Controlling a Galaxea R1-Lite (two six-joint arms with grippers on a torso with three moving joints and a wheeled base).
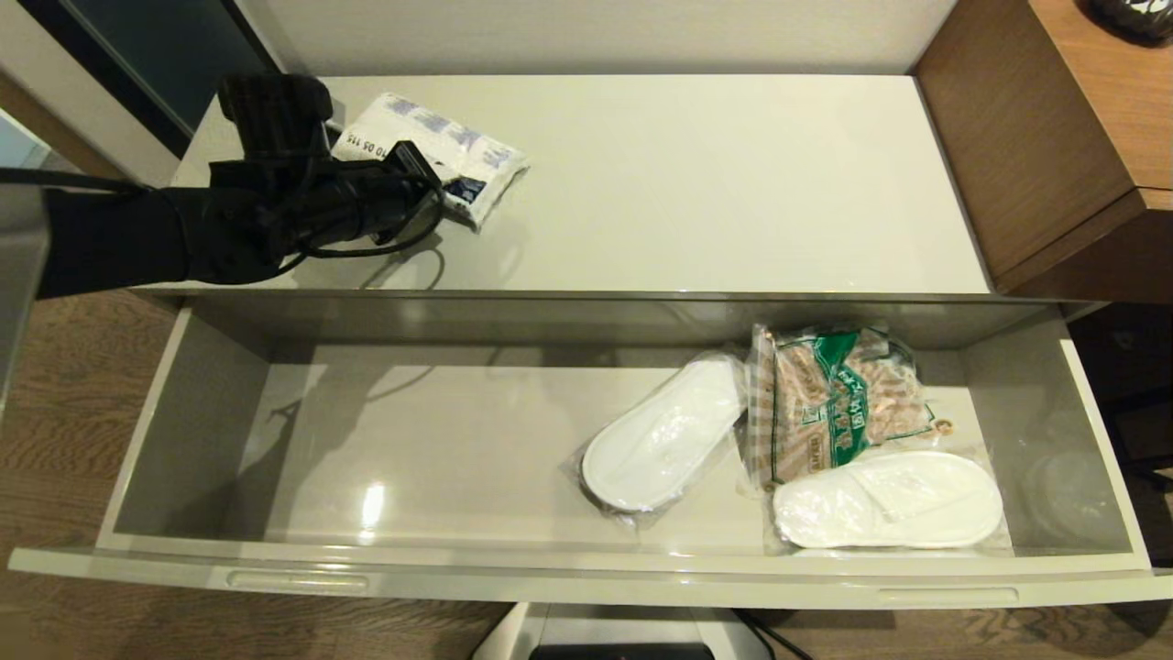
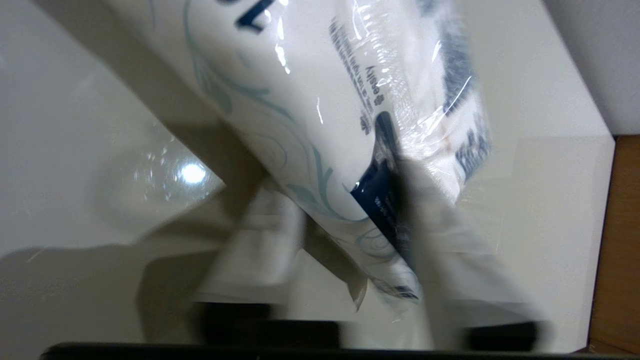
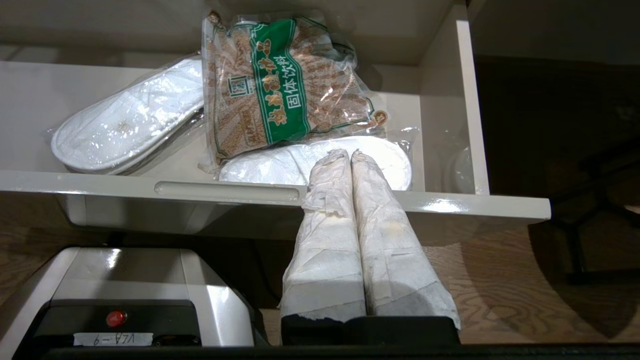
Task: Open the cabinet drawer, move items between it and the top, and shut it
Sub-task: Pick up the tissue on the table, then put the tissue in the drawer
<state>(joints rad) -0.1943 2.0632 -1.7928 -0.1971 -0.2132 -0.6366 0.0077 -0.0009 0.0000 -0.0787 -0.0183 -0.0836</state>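
The cabinet drawer (image 1: 586, 579) stands pulled wide open below the glossy top (image 1: 715, 183). On the top's left part lies the white tissue packet (image 1: 440, 151) with blue prints. My left gripper (image 1: 429, 183) reaches over it, and in the left wrist view its fingers (image 2: 270, 220) press both sides of the packet's (image 2: 310, 100) dark-label end. Two wrapped white slippers (image 1: 664, 440) (image 1: 889, 500) lie in the drawer's right half. My right gripper (image 3: 350, 155) hangs shut and empty, low in front of the drawer front (image 3: 230, 192).
A clear bag of brown snacks with a green label (image 1: 834, 403) lies in the drawer, overlapping both slippers. Taller brown wood-grain furniture (image 1: 1054, 137) borders the top on the right. The robot's base (image 3: 125, 280) stands under the drawer front.
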